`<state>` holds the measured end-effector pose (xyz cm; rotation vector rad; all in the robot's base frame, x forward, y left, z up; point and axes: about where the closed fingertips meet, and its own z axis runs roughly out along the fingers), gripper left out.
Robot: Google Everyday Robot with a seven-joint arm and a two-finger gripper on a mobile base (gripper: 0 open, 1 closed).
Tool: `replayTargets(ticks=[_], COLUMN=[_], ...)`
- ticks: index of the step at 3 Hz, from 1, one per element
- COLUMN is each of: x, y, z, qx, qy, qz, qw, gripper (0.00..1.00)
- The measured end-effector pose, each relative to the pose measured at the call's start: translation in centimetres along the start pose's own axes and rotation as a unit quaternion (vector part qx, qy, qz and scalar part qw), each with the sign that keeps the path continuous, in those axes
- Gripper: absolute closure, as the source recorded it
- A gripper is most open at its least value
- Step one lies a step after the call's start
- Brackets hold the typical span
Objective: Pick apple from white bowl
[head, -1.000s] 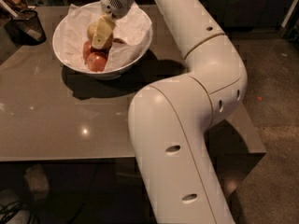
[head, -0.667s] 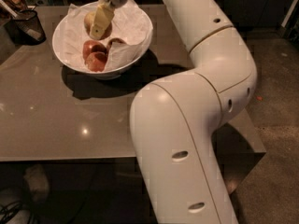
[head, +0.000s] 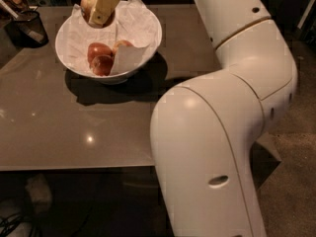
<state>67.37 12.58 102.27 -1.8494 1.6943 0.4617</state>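
The apple [head: 88,5] hangs over the far rim of the white bowl [head: 150,38], pinched between the fingers of the gripper [head: 98,13], which reaches down from above; smaller red apples [head: 100,58] lie inside the bowl, below it. Its clear way out is probably straight up from the bowl.

The big white arm [head: 217,132] is bent at the elbow and stretched toward the top left. The gripper [head: 100,14] is held high and pointed down. The apple [head: 87,5] is squeezed between its fingers.
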Motion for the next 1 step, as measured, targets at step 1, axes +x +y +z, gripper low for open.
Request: replayTargets(ticks=[1], x=[-1.45], y=[2.09], z=[-2.31], qx=[-0.003], qy=[-0.024], qz=[-0.029], qw=[0.9993], gripper=[1.00])
